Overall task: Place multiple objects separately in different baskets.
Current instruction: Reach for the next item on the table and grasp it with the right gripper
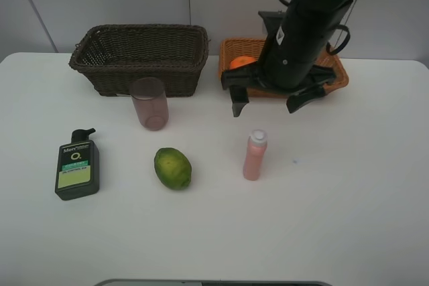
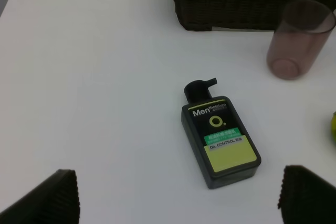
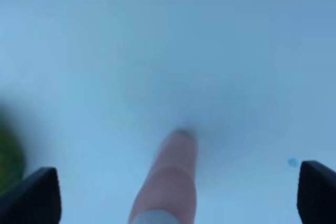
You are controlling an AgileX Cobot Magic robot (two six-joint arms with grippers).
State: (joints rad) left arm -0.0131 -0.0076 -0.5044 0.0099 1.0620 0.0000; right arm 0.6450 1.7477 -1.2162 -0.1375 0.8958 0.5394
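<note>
The dark brown basket [image 1: 134,72] stands at the back left, and the light orange-tan basket [image 1: 226,50] at the back right holds the orange [image 1: 242,62]. My right gripper [image 1: 268,104] hangs open and empty in front of the tan basket, above the upright pink white-capped bottle [image 1: 255,155]. The right wrist view shows the bottle [image 3: 170,171] blurred between the open fingers [image 3: 31,198]. The green citrus [image 1: 173,168], the pink-purple cup [image 1: 149,103] and the dark green pump bottle [image 1: 77,169] are on the table. My left gripper [image 2: 178,203] is open short of the pump bottle [image 2: 220,142]. The orange is partly hidden.
The white table [image 1: 348,185] runs to a front edge at the bottom of the exterior view. The right arm [image 1: 301,25] covers much of the tan basket. The cup [image 2: 299,40] stands just in front of the brown basket [image 2: 236,9].
</note>
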